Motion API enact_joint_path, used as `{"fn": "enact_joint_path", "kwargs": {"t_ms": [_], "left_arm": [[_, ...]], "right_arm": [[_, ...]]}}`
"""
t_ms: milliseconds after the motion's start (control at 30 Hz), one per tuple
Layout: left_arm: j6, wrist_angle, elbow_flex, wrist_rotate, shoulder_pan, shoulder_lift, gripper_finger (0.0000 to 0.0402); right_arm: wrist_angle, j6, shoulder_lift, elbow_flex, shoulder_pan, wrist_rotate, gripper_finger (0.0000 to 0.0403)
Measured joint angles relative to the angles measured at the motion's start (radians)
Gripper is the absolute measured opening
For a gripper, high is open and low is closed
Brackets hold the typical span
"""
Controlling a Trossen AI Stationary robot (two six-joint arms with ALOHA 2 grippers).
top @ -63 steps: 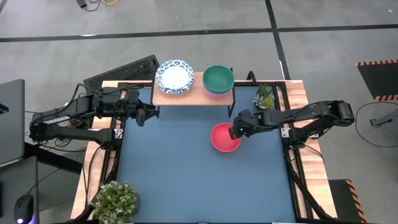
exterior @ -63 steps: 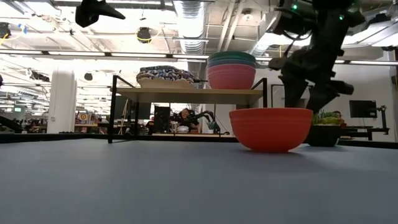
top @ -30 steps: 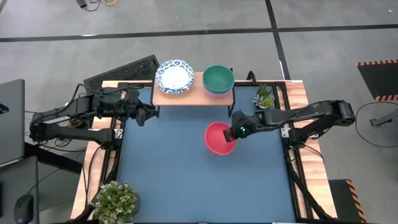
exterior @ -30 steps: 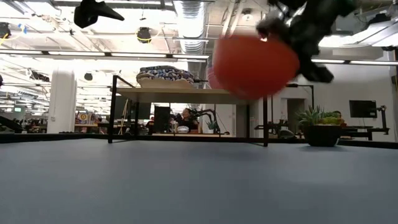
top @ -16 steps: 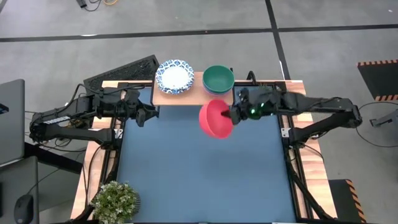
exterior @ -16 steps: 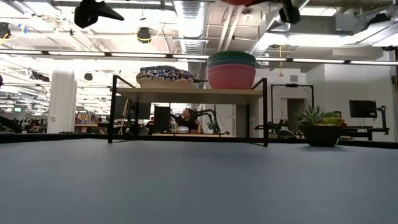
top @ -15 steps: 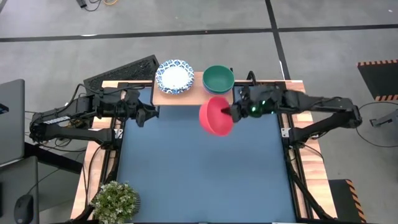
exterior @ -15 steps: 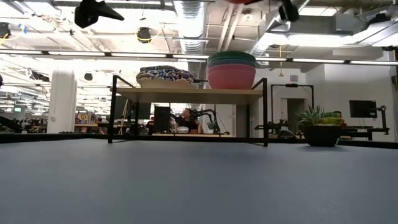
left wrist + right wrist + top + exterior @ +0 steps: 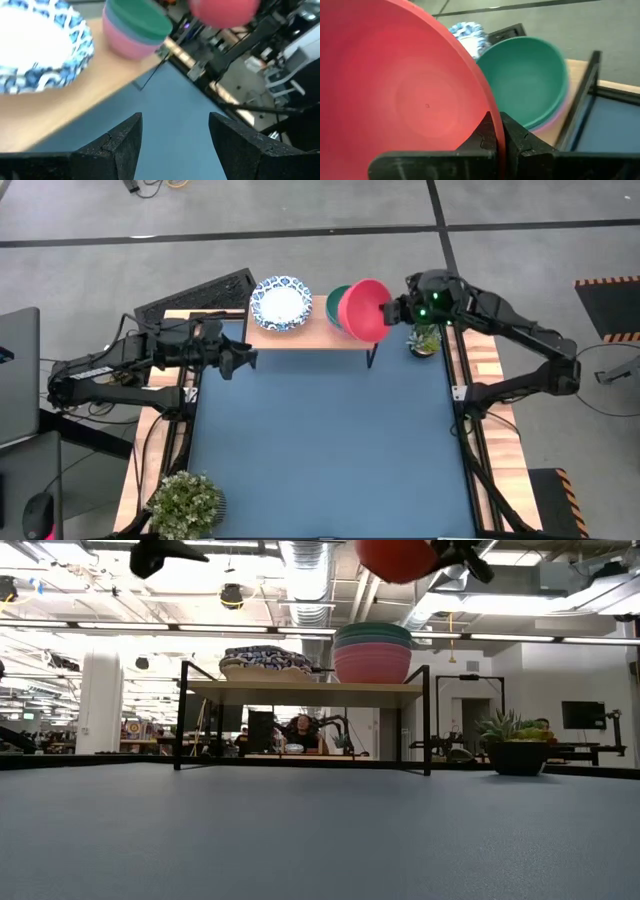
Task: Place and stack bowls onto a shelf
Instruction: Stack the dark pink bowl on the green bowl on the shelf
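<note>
The red bowl hangs in the air above the right end of the shelf, over the green bowl. The green bowl tops a stack with a lavender-blue and a pink bowl. My right gripper is shut on the red bowl, which also shows in the low view. The white plates with blue patterned rims sit on the shelf's left half. My left gripper is open and empty, off the shelf's left near corner; its wrist view shows the gap. My right gripper pinches the red bowl's rim on the side toward the table's right, one finger inside the bowl and one outside. The fingers come from the table's right. The bowl is lifted clear and tipped steeply on edge, its opening turned up and toward the gripper.
A small potted plant stands just right of the shelf, below my right arm. A larger plant stands at the near left corner. A black slatted panel lies behind the shelf's left end. The blue tabletop spreads before the shelf.
My right gripper has carried the red bowl up from the table and toward the far edge, until it is over the green bowl on the shelf. The bowl has tipped from upright to steeply on edge.
</note>
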Motion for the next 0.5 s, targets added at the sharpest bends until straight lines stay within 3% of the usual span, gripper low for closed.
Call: {"fn": "enact_joint_path", "kwargs": {"t_ms": [233,500], "left_arm": [[0.012,0.028,0.000,0.019,0.000,0.000,0.0213],[-0.025,0.025,0.000,0.009,0.000,0.000,0.0213]], "right_arm": [[0.022,-0.067,0.070,0.001,-0.161,-0.058,0.0023],[0.014,-0.105,0.199,0.063,-0.307,-0.267,0.0023]]}}
